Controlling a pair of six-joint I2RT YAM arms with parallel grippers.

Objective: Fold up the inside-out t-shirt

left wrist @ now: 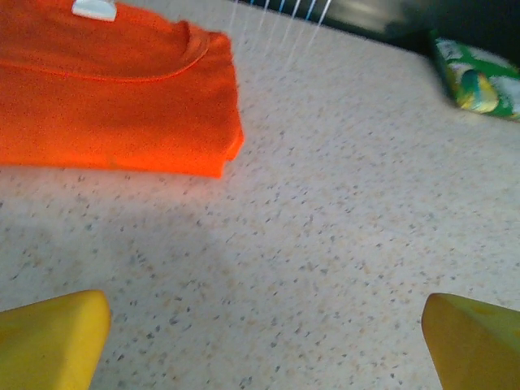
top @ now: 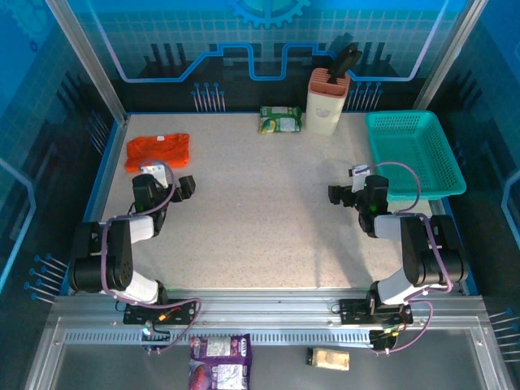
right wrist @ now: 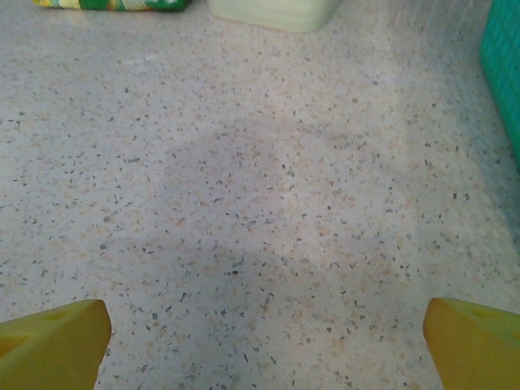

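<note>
Top view, left to right. The inside-out t-shirt [top: 157, 151] lies at the upper left of the frame as a compact orange rectangle, flat on the table and close to its left edge. In my left wrist view its collar and a white label [left wrist: 93, 8] face up, and its near right corner looks doubled over.

My left gripper [left wrist: 260, 345] hangs just below the shirt in the frame, apart from the cloth. Its yellow fingertips are spread wide with nothing between them. My right gripper [right wrist: 264, 345], right of centre, is likewise spread and empty over bare tabletop.

I judge the fold done or nearly so, and the step in hand is to leave the bundle undisturbed. To do this well, I keep my left fingertips off the thin cloth, since a brush against that corner could peel the layers open. If a last tidy is needed, I come in low at the near edge and pinch all the layers together.

Surface: a pale speckled tabletop [top: 260, 219], smooth and matte. It carries a green packet [top: 280, 119] and a cream holder [top: 327, 101] with a dark handle at top centre. A teal mesh basket [top: 410, 158] stands at the right.

Room: blue panels printed with circuit lines, framed by aluminium posts.
</note>
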